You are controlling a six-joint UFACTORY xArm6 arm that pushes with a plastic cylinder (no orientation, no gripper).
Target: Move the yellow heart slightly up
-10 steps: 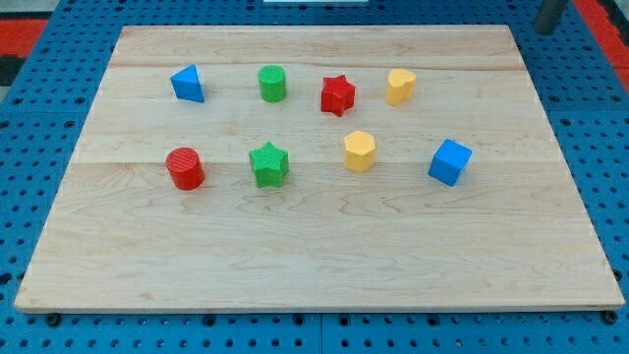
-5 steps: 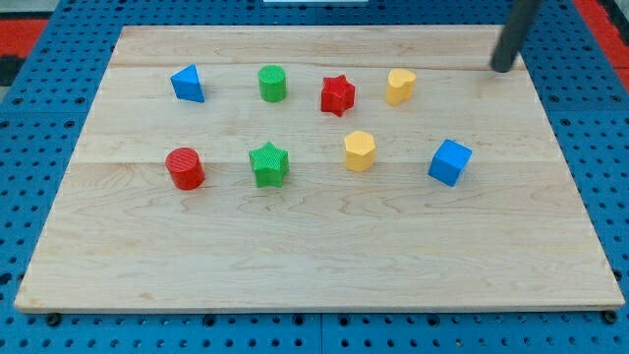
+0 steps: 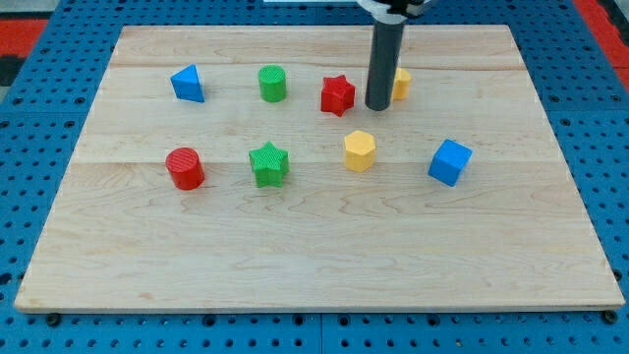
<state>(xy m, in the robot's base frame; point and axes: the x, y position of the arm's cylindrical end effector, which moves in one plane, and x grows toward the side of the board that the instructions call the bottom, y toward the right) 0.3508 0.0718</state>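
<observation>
Just right of my tip (image 3: 377,106), yellow heart (image 3: 402,84).

My tip (image 3: 377,106) between the red star (image 3: 337,94) and the yellow heart (image 3: 400,85), above the yellow hexagon (image 3: 360,150).

no text, label, brand, number or sign can be read anywhere in the camera view: not on the blocks, the wooden board or the blue pegboard around it.
</observation>
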